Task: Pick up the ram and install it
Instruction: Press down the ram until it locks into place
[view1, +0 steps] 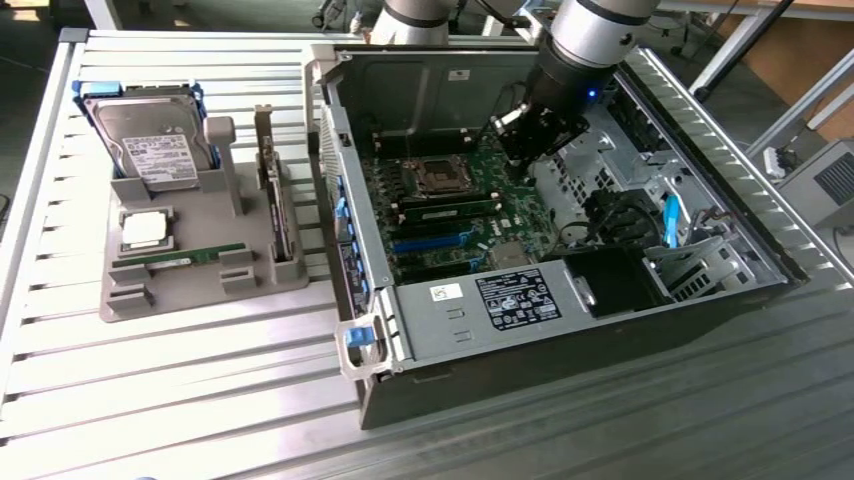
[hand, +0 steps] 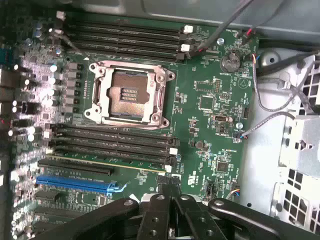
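Well to the exterior view's left of the open computer case (view1: 340, 200) stands a gray holder (view1: 200, 290) carrying a hard drive (view1: 150, 150) and a processor chip (view1: 144, 230). One ram stick (view1: 180, 258) stands on its long edge in the holder. An upright expansion card (view1: 274, 200) stands on the holder's side nearest the case. Inside the case, a second ram stick (view1: 447, 212) (hand: 100, 162) appears seated in a motherboard (hand: 210, 100) slot just beside the empty processor socket (view1: 434, 178) (hand: 130, 95), though its latches are hard to make out. The gripper (view1: 514, 152) (hand: 169, 192) hovers above the motherboard inside the case, clenched tight with nothing between its fingers.
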